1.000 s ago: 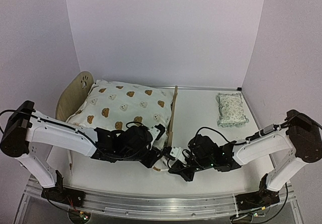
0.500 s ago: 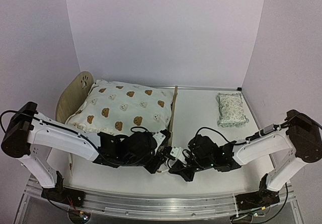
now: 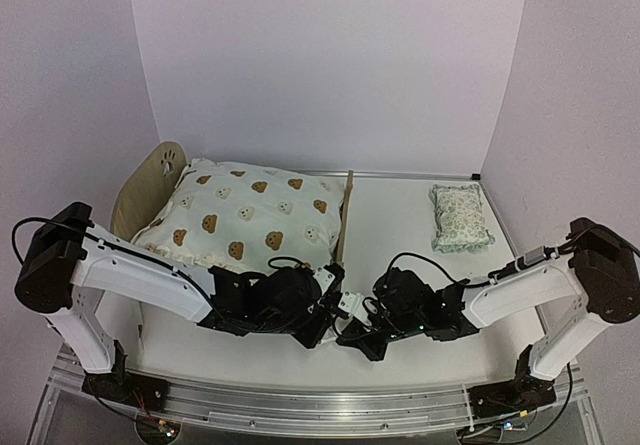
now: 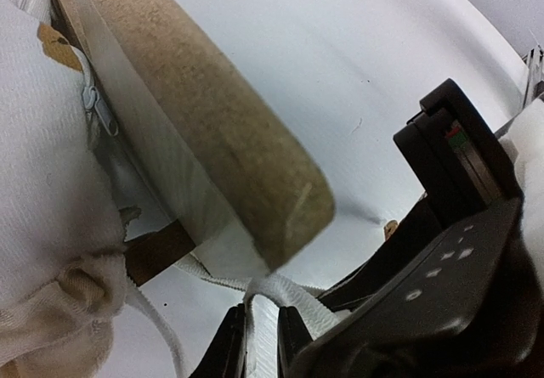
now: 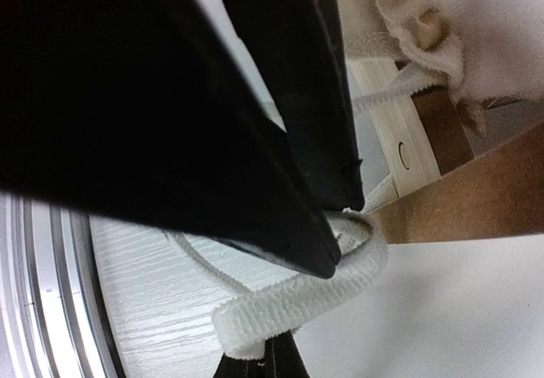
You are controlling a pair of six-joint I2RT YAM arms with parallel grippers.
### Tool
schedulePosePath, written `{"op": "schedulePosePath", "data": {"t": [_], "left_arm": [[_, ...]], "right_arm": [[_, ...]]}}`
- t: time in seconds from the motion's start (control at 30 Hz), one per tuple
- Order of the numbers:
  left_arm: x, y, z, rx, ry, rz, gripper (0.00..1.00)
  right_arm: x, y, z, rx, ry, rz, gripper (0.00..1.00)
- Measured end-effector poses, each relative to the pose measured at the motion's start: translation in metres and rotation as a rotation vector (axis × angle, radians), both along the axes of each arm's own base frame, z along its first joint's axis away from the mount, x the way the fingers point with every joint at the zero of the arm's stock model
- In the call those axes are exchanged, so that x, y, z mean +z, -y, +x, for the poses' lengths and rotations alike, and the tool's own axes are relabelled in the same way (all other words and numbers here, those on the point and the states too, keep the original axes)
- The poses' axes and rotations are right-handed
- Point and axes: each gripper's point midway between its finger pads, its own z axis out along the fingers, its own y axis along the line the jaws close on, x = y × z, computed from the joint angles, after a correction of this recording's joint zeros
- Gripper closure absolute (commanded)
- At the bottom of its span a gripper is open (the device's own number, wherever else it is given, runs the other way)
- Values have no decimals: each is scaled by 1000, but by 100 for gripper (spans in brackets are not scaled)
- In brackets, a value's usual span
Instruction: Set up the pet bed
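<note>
Just beside the pet bed (image 3: pixel 155 180) footboard (image 4: pixel 212 123), left hand (image 4: pixel 259 344) is closing around white strap (image 5: pixel 297 297); right hand (image 5: pixel 340 234) closed.

Lilac walls (image 3: pixel 320 55), white table (image 3: pixel 400 227)

**Soft, even light above; wrist views cramped and contrasty**

From above you get flat, diffuse light. The tabletop (image 3: pixel 400 225) reads bright, and the arms (image 3: pixel 150 275) throw only faint, soft-edged shadows at lower centre. The rail (image 3: pixel 320 405) along the bottom bows slightly from the wide lens.

In your left wrist view the tabletop at upper right is nearly washed out, and the footboard (image 4: pixel 212 132) shades its own underside at lower left.

In your right wrist view the left hand (image 5: pixel 340 229) fills the upper left as featureless black, while the white strap (image 5: pixel 297 301) shows its weave.
</note>
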Motion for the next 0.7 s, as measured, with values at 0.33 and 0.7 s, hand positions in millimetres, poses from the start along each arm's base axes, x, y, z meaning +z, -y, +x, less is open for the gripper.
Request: {"op": "schedulePosePath", "data": {"t": [0.33, 0.7], "left_arm": [[1, -5, -2, 50, -13, 28, 70], [31, -37, -16, 121, -54, -27, 47]], "right_arm": [[1, -1, 0, -1, 1, 5, 100], [7, -6, 2, -18, -12, 23, 100]]}}
